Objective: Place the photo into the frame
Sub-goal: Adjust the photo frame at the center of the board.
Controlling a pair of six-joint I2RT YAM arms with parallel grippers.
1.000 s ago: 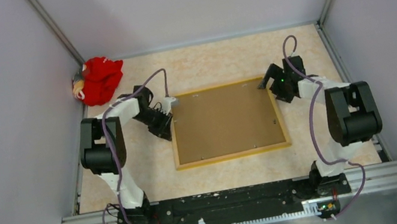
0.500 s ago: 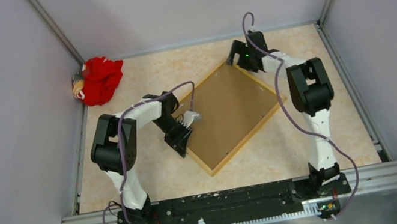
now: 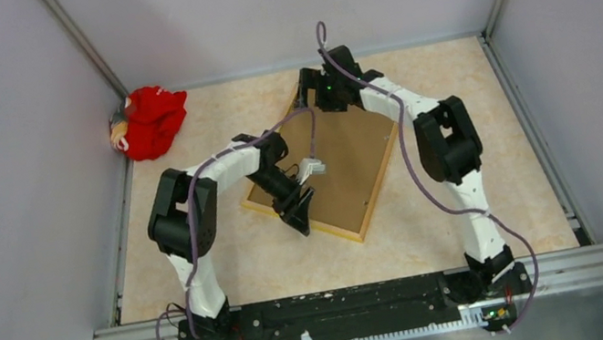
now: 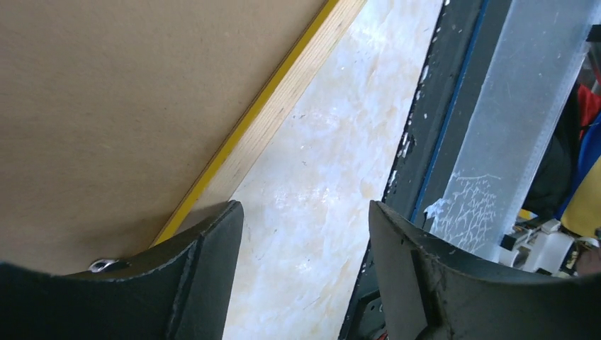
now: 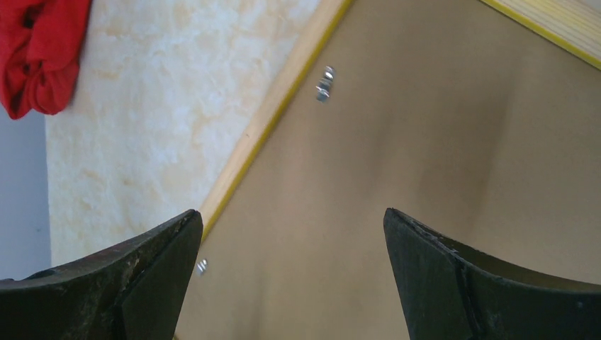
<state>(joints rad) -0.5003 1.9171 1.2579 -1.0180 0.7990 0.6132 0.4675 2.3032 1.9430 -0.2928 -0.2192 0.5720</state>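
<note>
Shows the frame (image 3: 377, 187) back-up and askew at mid surface (image 3: 472, 104), brown backing (image 3: 352, 161) filling it. Puts the left end effector (image 3: 301, 216) at its near-left edge, fingers apart, gripping nothing. Puts the right end effector (image 3: 317, 93) over the far corner, spread wide, empty. Shows a red cloth (image 3: 149, 120) far left.

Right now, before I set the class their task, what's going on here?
A picture frame lies back-up and askew on the table. The left gripper is open over its near edge; the right gripper is open above the brown backing board at the far end. Neither holds anything. No photo is visible.
</note>
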